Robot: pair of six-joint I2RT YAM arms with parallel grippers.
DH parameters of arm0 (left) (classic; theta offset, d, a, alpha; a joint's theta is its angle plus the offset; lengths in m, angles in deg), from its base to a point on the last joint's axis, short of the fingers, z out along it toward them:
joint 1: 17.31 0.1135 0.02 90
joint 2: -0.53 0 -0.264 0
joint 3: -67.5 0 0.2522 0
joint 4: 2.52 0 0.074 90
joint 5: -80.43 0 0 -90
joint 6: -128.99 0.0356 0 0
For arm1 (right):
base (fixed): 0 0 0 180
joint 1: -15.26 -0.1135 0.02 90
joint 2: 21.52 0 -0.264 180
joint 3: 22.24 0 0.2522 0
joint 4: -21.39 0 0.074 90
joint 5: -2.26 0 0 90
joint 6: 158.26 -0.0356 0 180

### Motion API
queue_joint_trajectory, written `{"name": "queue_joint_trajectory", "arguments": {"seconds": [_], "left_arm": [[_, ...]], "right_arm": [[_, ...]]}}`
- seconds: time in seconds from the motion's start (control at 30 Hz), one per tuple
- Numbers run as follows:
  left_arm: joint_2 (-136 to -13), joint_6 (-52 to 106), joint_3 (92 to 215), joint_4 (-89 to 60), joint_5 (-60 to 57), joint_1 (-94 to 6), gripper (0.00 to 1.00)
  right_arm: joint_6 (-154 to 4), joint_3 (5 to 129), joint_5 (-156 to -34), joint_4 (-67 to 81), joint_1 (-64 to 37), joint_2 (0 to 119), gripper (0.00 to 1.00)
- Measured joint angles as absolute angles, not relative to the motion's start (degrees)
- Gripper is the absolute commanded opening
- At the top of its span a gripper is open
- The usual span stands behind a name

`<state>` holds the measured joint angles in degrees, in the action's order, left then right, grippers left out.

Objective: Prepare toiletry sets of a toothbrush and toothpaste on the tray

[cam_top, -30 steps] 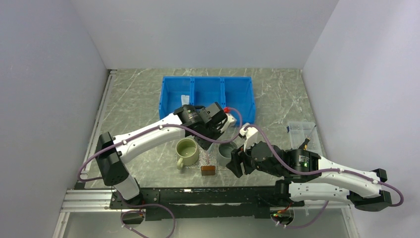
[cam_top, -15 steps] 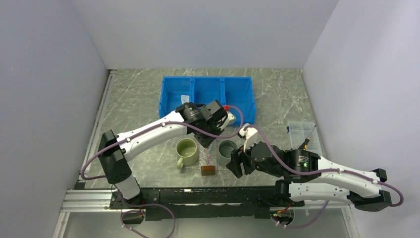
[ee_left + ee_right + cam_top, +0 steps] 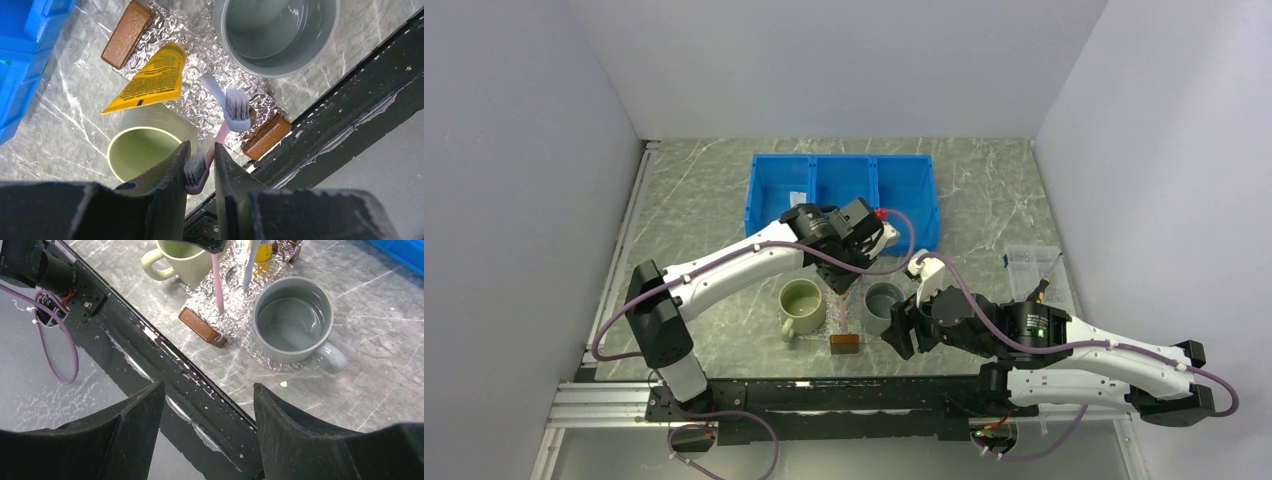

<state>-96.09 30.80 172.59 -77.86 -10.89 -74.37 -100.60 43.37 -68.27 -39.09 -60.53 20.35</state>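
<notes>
My left gripper point(image 3: 201, 145) is shut on the bristle head of the pink toothbrush point(image 3: 196, 170). That brush stands nearly upright point(image 3: 217, 285) with its lower end on the glittery tray point(image 3: 200, 102). The pale blue toothbrush point(image 3: 236, 107) is on the tray too, its head crossing over the pink handle. A yellow toothpaste point(image 3: 150, 82) stands upright on the tray's far side. My right gripper point(image 3: 208, 385) hangs open over the table's near edge, apart from the tray, with nothing between its fingers.
A green mug point(image 3: 802, 305) and a grey mug point(image 3: 883, 300) flank the tray. Brown blocks lie at its far end point(image 3: 126, 34) and near end point(image 3: 267, 136). The blue bin point(image 3: 842, 195) stands behind, a clear box point(image 3: 1032, 265) at the right. The black rail point(image 3: 165, 350) runs along the near edge.
My left arm has drawn back a little toward the blue bin, with the pink toothbrush still between its fingers. The right arm has stayed put.
</notes>
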Motion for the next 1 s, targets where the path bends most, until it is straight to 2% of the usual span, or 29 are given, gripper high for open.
{"name": "queue_joint_trajectory", "arguments": {"seconds": [0.47, 1.0], "left_arm": [[-96.9, 31.1, 173.5, -78.1, -10.9, -73.7, 0.34], [-97.8, 31.5, 174.3, -78.2, -10.9, -72.9, 0.35]], "right_arm": [[-100.6, 43.4, -68.3, -39.1, -60.5, 20.3, 0.68], [-100.4, 43.4, -68.3, -39.1, -60.5, 20.3, 0.68]]}}
